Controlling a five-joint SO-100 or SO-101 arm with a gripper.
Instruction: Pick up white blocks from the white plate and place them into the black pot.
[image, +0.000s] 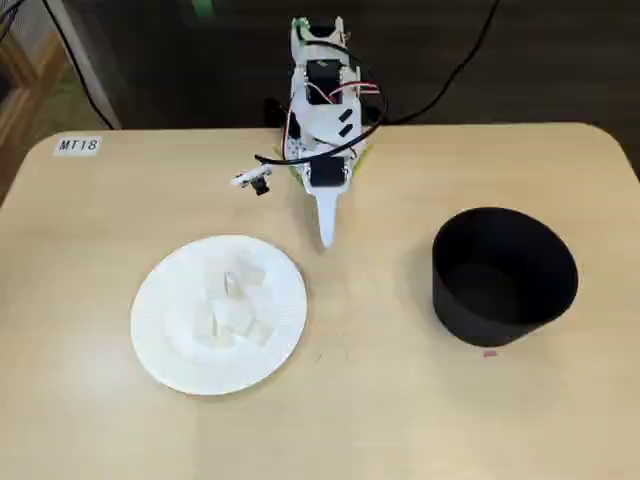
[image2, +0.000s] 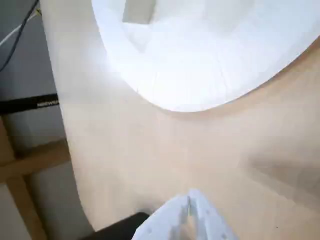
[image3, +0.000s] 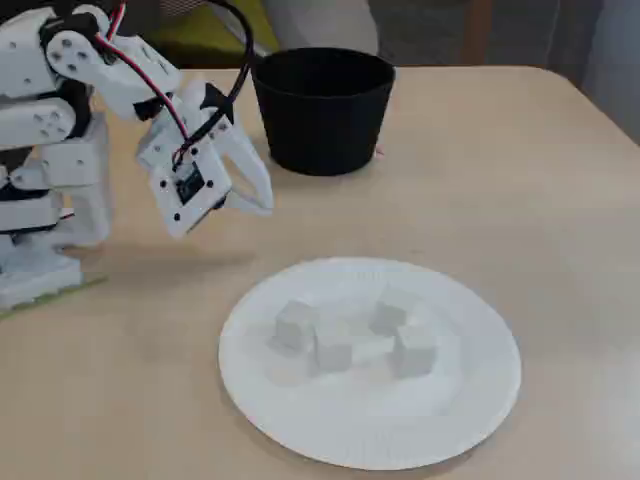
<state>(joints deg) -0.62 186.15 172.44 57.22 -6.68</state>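
In both fixed views the white blocks (image3: 345, 335) are seen clustered on the white plate (image: 160, 345), the black pot (image: 503, 275) is set well apart from the plate, its inside dark, and the gripper (image3: 262, 205) is held above the table with fingers together near the plate's rim.

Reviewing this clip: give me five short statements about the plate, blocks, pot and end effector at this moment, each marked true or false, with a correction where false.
1. The white blocks lie on the white plate. True.
2. The end effector grips a block. False: its fingers are together with nothing between them, above bare table.
3. The black pot lies tipped on its side. False: it stands upright, opening up.
4. In the top-down fixed view, the plate is left of the pot. True.
5. A block sits on the table beside the pot. False: every block seen is on the plate.
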